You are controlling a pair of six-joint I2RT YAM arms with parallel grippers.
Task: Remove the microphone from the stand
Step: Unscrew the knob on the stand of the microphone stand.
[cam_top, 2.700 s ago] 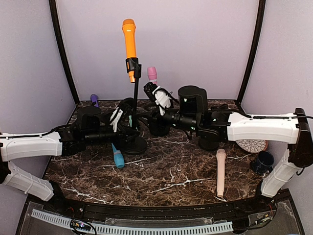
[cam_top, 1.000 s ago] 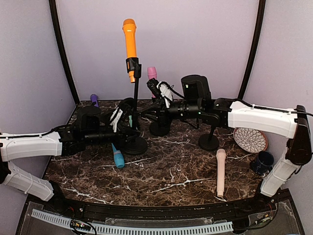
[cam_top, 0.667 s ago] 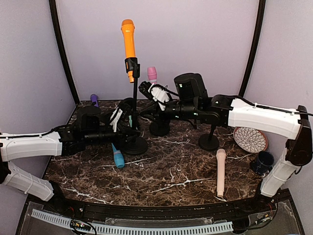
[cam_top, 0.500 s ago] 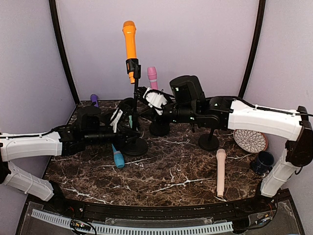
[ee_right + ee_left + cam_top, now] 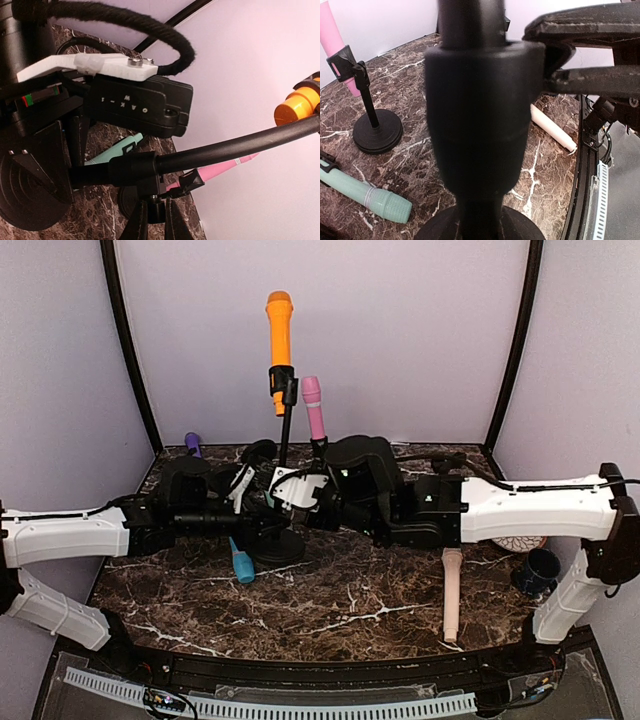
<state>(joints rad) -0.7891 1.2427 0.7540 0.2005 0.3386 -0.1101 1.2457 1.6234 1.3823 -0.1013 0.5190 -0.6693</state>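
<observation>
what changed: the right arm has turned its wrist and is still reaching in partway up the stand (image 5: 287,435). The stand was upright a moment ago. Now it's leaning toward the right edge of the table (image 5: 350,620), carrying the mic head that way too.

what that's doing for the task: not much yet, I think. Both grippers are working partway up the stand and nobody is touching the mic. This looks like bracing the stand and turning the knob at its collar before the actual pull.

orange microphone (image 5: 279,325): still sitting in the clip (image 5: 283,380) at the top of the stand, near the back edge and left of the middle, well above both grippers.

left gripper (image 5: 266,506): squeezing down tight on the stand's pole, well above the base (image 5: 270,548).

right gripper (image 5: 154,207): fingers are pulling in close together with the tips right at the collar (image 5: 477,115). They seem to be pinching its knob.

arm pose: both arms are stretching out nearly flat over the table, the left one from the left edge and the right one from the right, meeting head-on at the pole.
</observation>
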